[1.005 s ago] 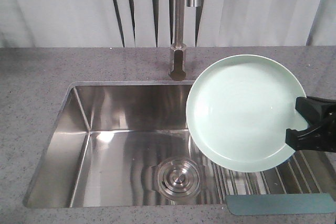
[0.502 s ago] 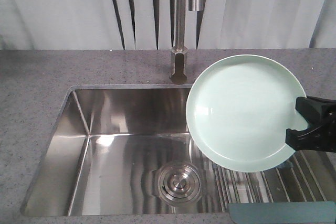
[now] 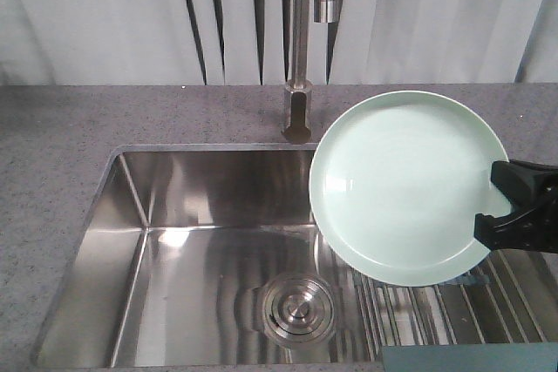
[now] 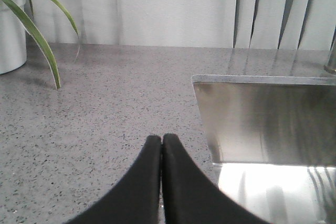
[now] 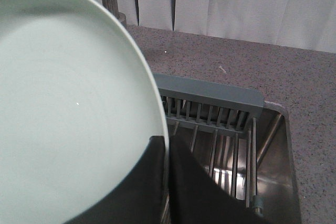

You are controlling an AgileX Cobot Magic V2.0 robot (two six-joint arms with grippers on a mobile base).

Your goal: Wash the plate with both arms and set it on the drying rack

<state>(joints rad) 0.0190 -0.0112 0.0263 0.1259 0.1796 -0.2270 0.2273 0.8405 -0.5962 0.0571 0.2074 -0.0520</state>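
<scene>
Plate over right of sink, rack seemingly beneath, faucet behind

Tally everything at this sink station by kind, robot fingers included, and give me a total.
plate: 1
drying rack: 1
sink: 1
drain: 1
faucet: 1
potted plant: 1
grippers, each a pair of black fingers (left gripper, right gripper): 2
Total: 8

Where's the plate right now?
The plate is at the right of the front view, clamped by the right gripper above the rack, just right of the faucet.
</scene>
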